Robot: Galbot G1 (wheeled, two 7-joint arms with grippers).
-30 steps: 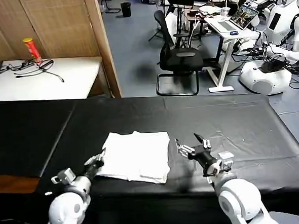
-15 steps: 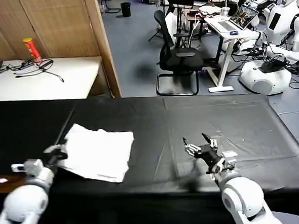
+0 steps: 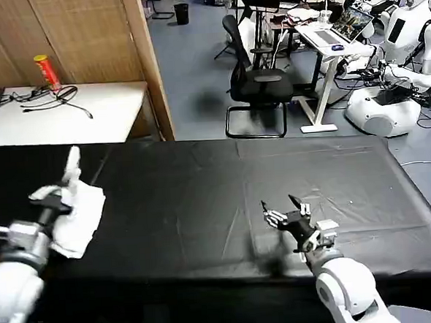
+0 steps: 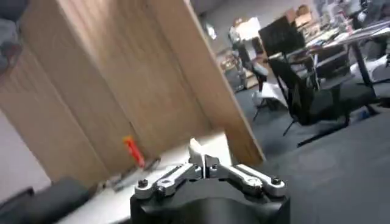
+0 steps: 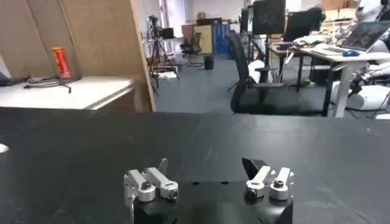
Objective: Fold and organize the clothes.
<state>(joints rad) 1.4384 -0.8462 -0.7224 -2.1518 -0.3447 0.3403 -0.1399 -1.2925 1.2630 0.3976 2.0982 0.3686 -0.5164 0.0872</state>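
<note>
One T-shirt (image 3: 78, 210) bundle is held up lengthwise toward the table's far edge.

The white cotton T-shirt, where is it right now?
In the head view, the folded white cotton T-shirt is up above the left end of the black table, held by the left pincer.

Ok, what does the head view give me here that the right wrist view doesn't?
Head view: the left gripper clamped on the folded white T-shirt above the left end of the black tabletop. Right wrist view: a close look from behind at the right gripper, fingers spread with nothing between them. Shared: that open gripper over the tabletop, the red can and the office chair.
</note>
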